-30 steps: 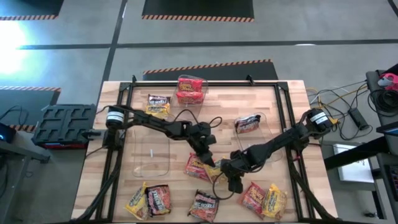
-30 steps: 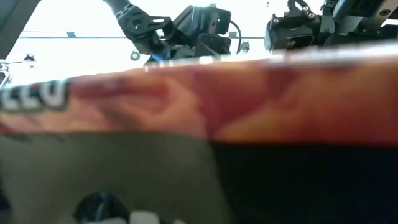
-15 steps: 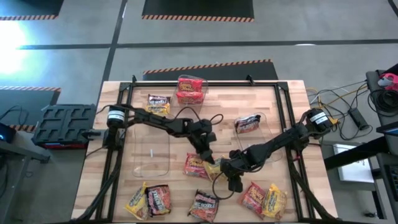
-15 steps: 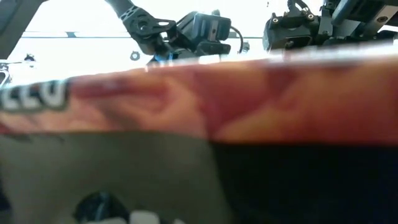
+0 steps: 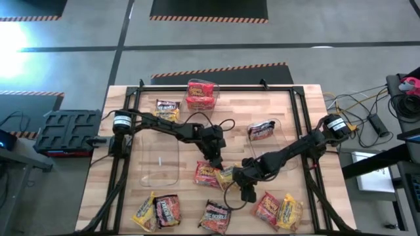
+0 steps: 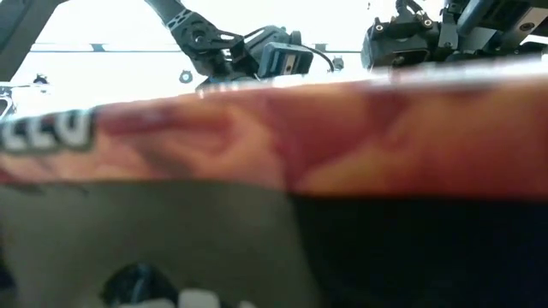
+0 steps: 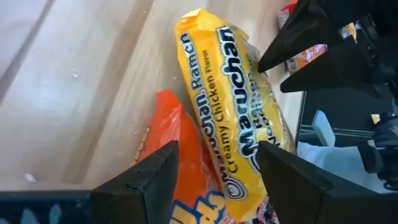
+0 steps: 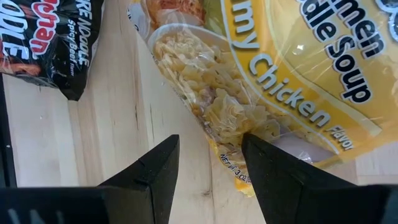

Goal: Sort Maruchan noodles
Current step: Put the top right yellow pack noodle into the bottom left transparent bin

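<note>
Working down from the wooden table (image 5: 295,131): clear bins (image 5: 159,167) stand on it, one at the far edge holding red packets (image 5: 200,92), another toward the right holding a dark packet (image 5: 262,130). More packets lie loose along the near edge. Both arms meet mid-table over a yellow packet (image 5: 226,176), which lies partly on an orange-red packet (image 5: 206,173). Left gripper (image 5: 215,162) hangs just on the far side of the yellow packet, fingers spread, nothing between them – in its wrist view the packet's long axis runs straight ahead from the gap. Right gripper (image 5: 237,177) sits at the packet's right edge, fingers also spread and empty. My judgement – both are about equally near; the left is lined up along the length
</note>
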`<move>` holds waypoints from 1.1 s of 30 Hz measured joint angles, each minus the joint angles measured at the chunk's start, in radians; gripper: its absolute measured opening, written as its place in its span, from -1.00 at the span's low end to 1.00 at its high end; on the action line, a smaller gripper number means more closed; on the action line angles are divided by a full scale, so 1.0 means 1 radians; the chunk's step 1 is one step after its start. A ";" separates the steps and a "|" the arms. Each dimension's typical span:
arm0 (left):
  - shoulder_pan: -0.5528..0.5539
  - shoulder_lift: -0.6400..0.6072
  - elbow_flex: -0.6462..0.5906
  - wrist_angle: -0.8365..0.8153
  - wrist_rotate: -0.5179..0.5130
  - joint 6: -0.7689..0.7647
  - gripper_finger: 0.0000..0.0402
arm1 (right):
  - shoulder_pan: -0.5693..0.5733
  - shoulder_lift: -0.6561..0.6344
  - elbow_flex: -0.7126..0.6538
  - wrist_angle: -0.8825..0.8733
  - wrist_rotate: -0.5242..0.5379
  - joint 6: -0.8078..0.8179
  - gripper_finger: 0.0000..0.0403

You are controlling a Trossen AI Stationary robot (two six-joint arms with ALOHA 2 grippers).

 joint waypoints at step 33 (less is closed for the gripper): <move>-0.015 0.061 0.000 0.148 0.119 -0.170 -0.18 | -0.056 0.004 0.038 -0.012 0.108 -0.185 -0.14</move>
